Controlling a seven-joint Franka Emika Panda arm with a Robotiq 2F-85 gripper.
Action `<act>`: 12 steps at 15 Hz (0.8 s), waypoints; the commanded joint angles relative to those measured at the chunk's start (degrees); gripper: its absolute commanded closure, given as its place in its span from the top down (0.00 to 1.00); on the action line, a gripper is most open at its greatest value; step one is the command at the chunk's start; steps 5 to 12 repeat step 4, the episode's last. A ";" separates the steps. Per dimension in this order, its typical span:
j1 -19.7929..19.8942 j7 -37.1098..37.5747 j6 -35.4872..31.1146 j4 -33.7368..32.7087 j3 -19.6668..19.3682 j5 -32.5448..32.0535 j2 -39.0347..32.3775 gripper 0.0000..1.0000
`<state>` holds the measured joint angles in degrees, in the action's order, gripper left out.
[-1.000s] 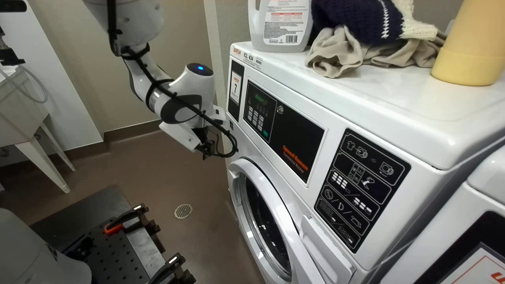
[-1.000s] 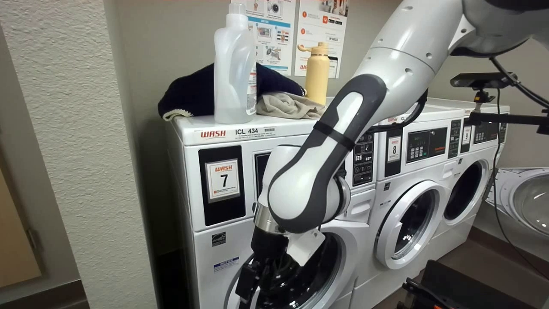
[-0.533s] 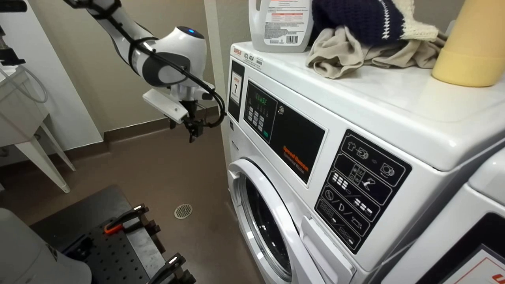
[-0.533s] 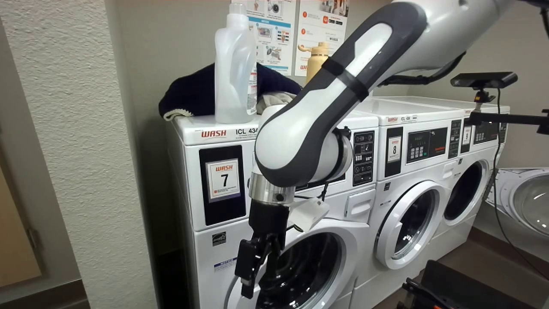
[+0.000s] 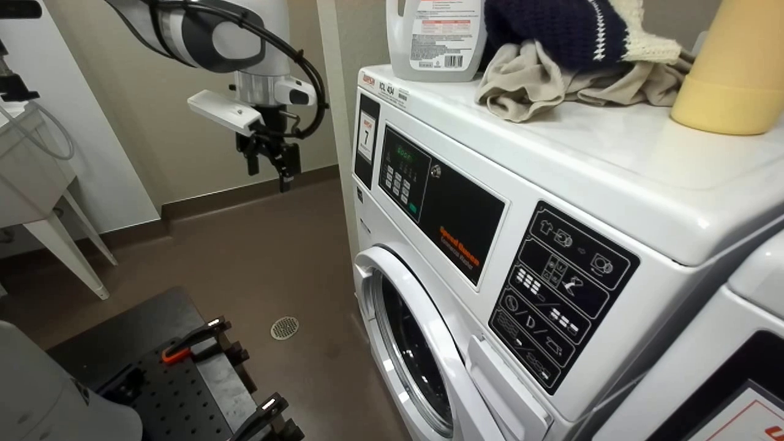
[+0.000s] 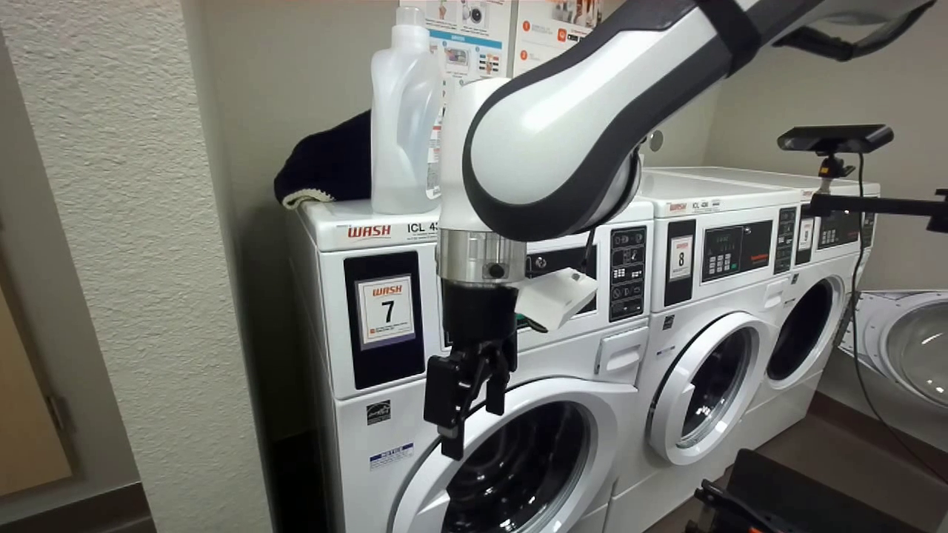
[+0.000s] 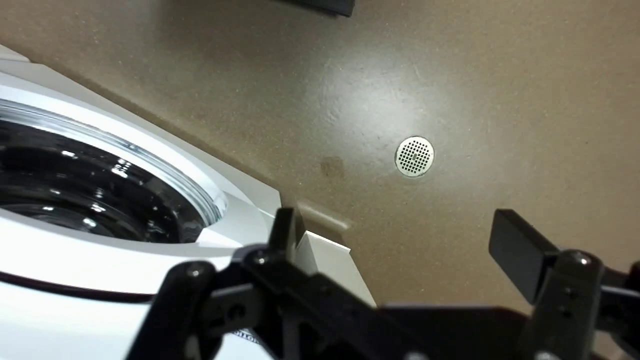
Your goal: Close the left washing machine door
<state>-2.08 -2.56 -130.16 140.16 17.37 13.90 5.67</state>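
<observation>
The left washing machine [image 5: 507, 245] is the white front-loader marked 7; it also shows in an exterior view [image 6: 352, 437]. Its round door, with a white ring, silver rim and dark glass [image 5: 409, 349], lies close against the front. The door glass also shows in an exterior view [image 6: 522, 474] and in the wrist view [image 7: 85, 185]. A thin dark line runs behind the ring in the wrist view; I cannot tell whether the door is latched. My gripper [image 5: 268, 177] is open, empty, points down and hangs apart from the door, above the floor; its fingers [image 7: 395, 230] are wide apart.
A detergent bottle [image 5: 441, 49], clothes [image 5: 520, 79] and a yellow bottle [image 5: 732, 86] stand on the washer. Another washer [image 6: 711, 400] adjoins it. A wall column [image 6: 126, 259], a utility sink [image 5: 30, 165], the robot's base table [image 5: 165, 392] and a floor drain [image 7: 414, 156] are around.
My gripper has risen and moved away from the washer front, turning from tilted to pointing straight down. The door has not visibly moved. The green display text has changed.
</observation>
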 commanded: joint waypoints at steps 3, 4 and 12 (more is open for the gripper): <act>-3.73 2.36 2.37 1.45 -5.48 -2.24 4.53 1.00; -3.85 2.38 2.15 1.66 -6.00 -2.94 4.66 1.00; -3.85 2.38 2.15 1.66 -6.00 -2.94 4.66 1.00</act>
